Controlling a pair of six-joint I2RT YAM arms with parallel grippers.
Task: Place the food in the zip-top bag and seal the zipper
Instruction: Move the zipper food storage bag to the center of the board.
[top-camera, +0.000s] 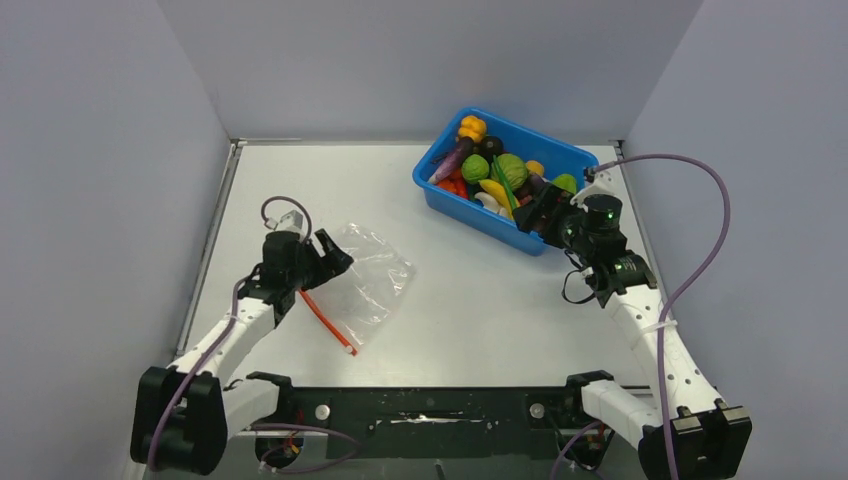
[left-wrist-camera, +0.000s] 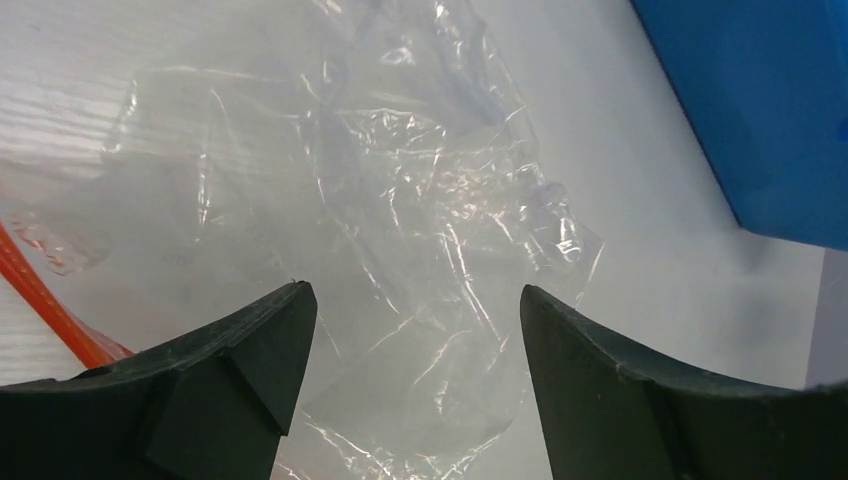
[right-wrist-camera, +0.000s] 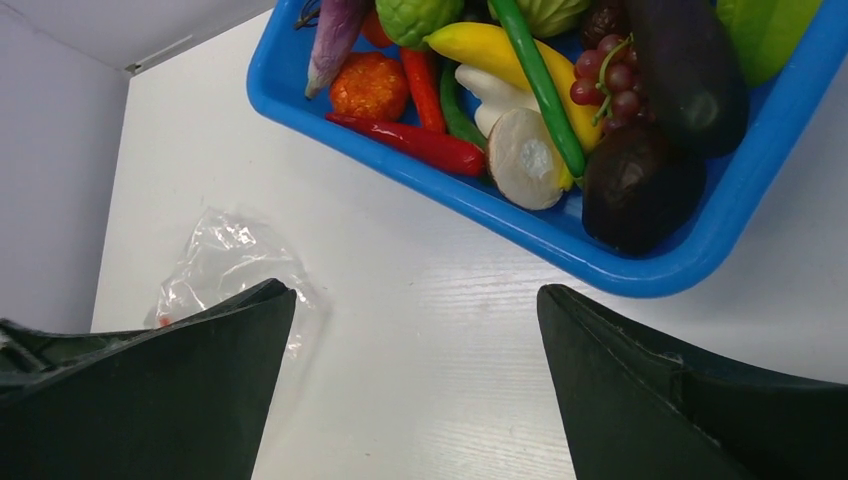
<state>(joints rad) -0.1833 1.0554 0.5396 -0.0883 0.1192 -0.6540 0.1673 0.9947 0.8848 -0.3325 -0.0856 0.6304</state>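
The clear zip-top bag (top-camera: 368, 280) lies flat on the table at the left, its red-orange zipper (top-camera: 327, 320) along the near-left edge. My left gripper (top-camera: 335, 256) is open and empty just above the bag's left part; the left wrist view shows the crinkled bag (left-wrist-camera: 400, 210) between the fingers and the zipper (left-wrist-camera: 50, 300) at the left. The food (top-camera: 495, 172) lies piled in the blue bin (top-camera: 470, 212). My right gripper (top-camera: 540, 208) is open and empty at the bin's near edge. The right wrist view shows eggplants (right-wrist-camera: 690, 70), a banana (right-wrist-camera: 500, 55), a green pod (right-wrist-camera: 540, 85) and red peppers (right-wrist-camera: 420, 145).
Grey walls enclose the table on three sides. The blue bin (right-wrist-camera: 560, 240) stands at the back right, close to the right wall. The bag also shows in the right wrist view (right-wrist-camera: 230, 260). A purple cable (top-camera: 715, 230) loops beside the right arm.
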